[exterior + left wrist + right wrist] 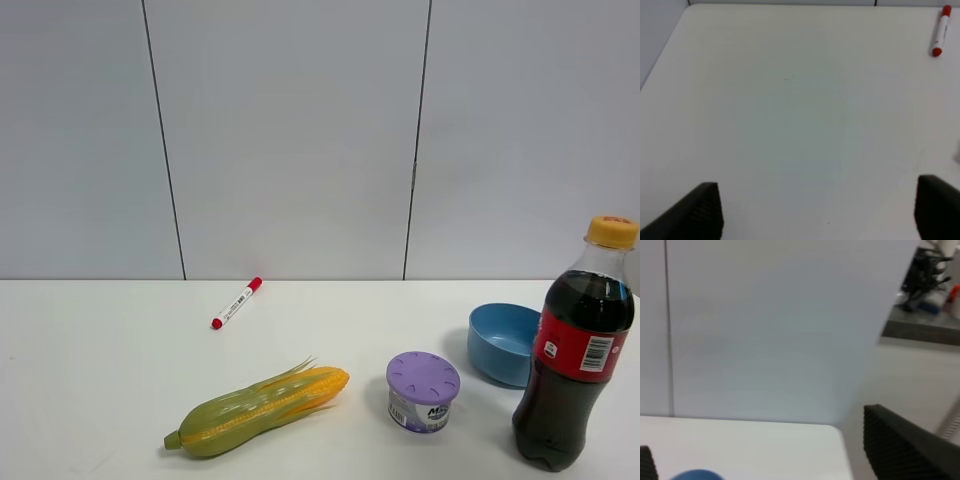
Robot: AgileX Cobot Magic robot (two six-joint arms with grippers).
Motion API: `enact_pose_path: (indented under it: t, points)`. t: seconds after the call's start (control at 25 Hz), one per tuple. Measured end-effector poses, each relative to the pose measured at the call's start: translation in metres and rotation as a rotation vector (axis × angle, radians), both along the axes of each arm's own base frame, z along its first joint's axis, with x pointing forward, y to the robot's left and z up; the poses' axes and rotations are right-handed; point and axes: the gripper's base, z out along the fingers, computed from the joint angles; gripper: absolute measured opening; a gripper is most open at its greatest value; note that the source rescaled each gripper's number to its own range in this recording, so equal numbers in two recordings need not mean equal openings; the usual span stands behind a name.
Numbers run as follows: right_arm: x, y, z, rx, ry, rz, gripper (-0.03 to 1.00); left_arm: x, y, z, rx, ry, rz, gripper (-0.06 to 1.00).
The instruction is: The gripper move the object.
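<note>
Even, bright diffuse light; soft short shadows on the desk [100, 400]. Exterior view sharp. Both wrist views soft, right one blurriest.

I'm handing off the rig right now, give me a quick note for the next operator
Left gripper: open, holding nothing, over bare table near the marker.
Right gripper: open, holding nothing, facing the wall by the table's edge.
Cola bottle: upright at the table's front right, beside the blue bowl, untouched.
Done: nothing yet.
Left: grasp the bottle and move it.

Left hand [817, 212] and right hand [765, 450], fingers spread, empty.
</note>
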Motion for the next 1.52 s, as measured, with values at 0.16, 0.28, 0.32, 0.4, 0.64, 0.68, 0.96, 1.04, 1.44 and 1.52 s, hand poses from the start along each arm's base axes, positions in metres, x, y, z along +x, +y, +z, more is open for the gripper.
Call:
enact_pose_path:
  t: [0.16,0.28,0.32,0.4,0.64,0.68,0.96,1.04,1.44,1.52]
  points:
    - [-0.028,-0.008,-0.004,-0.009,0.003,-0.081,0.65,0.0,0.0,0.0,0.0,0.0,0.0,1.0]
    - [-0.042,-0.01,-0.007,0.0,-0.002,-0.091,0.66,0.0,0.0,0.0,0.0,0.0,0.0,1.0]
    - [-0.042,-0.01,-0.007,0.0,-0.002,-0.091,0.66,0.0,0.0,0.0,0.0,0.0,0.0,1.0]
    - [-0.048,-0.01,-0.015,0.014,-0.004,-0.093,0.72,0.0,0.0,0.0,0.0,0.0,0.0,1.0]
    - [-0.063,-0.008,-0.053,0.071,0.051,-0.14,0.81,0.0,0.0,0.0,0.0,0.0,0.0,1.0]
    - [-0.066,-0.007,-0.056,0.092,0.044,-0.142,0.81,0.0,0.0,0.0,0.0,0.0,0.0,1.0]
    - [-0.092,-0.006,-0.089,0.2,0.151,-0.201,0.81,0.0,0.0,0.0,0.0,0.0,0.0,1.0]
    - [-0.1,-0.004,-0.102,0.226,0.207,-0.217,0.81,0.0,0.0,0.0,0.0,0.0,0.0,1.0]
    - [-0.079,0.003,-0.148,0.286,0.419,-0.172,0.79,0.0,0.0,0.0,0.0,0.0,0.0,1.0]
    - [-0.076,0.003,-0.147,0.287,0.393,-0.168,0.79,0.0,0.0,0.0,0.0,0.0,0.0,1.0]
